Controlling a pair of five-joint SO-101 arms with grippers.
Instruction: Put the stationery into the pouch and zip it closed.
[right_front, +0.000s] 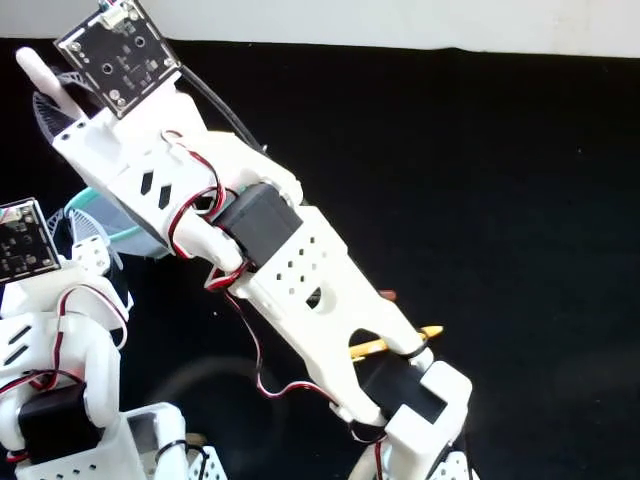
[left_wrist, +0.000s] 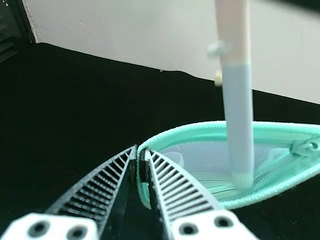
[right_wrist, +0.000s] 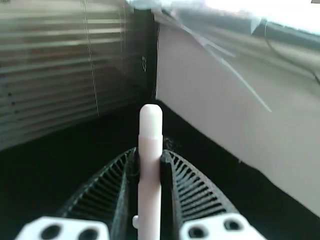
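1. My left end effector: black ribbed fingers closed tight, pinching the near rim of the mint-green zip-edged fabric pouch. Nothing between the tips but that rim.
2. The pouch mouth gapes open and pale mesh lining shows inside. The zip pull sits at the end of the opening away from my pinch. Seen from the high view, the pouch lies at the left of the bench, partly under my right arm and just beside my left wrist.
3. A slim plastic pen, pale pink above, pale blue below, with a mint tip, stands nearly upright. Its lower end is inside the pouch mouth, close to the zip edge on the pull's side. I cannot tell whether the tip touches the lining.
4. My right end effector: fingers clamped on the pink upper part of the pen. The rounded pink end sticks out past the fingertips.
5. My right arm lies diagonally across the black cloth-covered bench, from its base at the near edge up to a spot over the pouch.
6. A yellow pencil lies flat on the bench under the lower section of my right arm, near the base and well apart from the pouch. Its pointed end pokes out to the side.
7. Farthest off, a white wall runs along the bench's far edge, and slatted blinds stand beside it.
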